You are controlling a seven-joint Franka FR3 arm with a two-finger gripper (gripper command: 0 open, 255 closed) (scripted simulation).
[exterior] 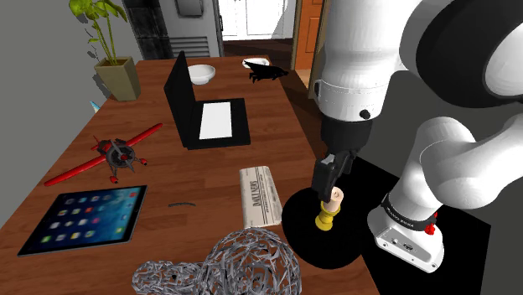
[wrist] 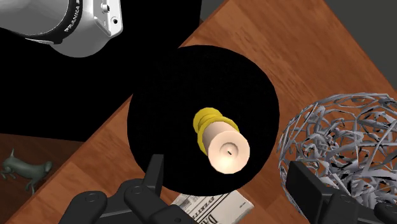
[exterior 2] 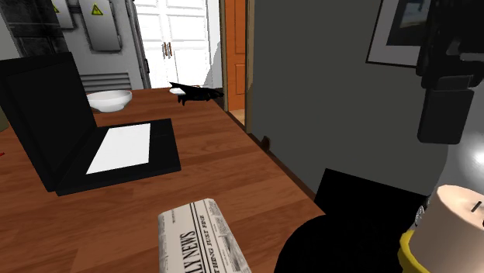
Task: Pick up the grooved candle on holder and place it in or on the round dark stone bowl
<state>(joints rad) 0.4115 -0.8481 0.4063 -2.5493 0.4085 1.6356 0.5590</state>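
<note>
**Directly under the open gripper: candle standing in the bowl**

Looking down the wrist view, I saw the gripper (wrist: 228,170) with its two black fingers (wrist: 156,175) spread wide and clasping nothing. The pale candle (wrist: 227,149) on its yellow holder stood beyond them, in line with the gap between them and touching neither.

It stood upright inside the round black bowl (wrist: 172,95), a little off the bowl's middle, towards the side nearest the fingers.

From the shoulder view, the gripper (exterior: 328,178) hung just above the candle (exterior: 333,205), with the fingertips close to the candle's top. I could not tell from that angle whether they touched it.

The bowl (exterior: 302,222) sat at the edge of the wooden table (exterior: 209,168) beside the robot's stand. A folded newspaper (exterior: 260,197) lay just beside it on one side, and a silver wire figure (exterior: 251,264) stood near it.

The second exterior view showed the candle (exterior 2: 454,225) upright over the bowl's (exterior 2: 326,248) dark surface.
</note>
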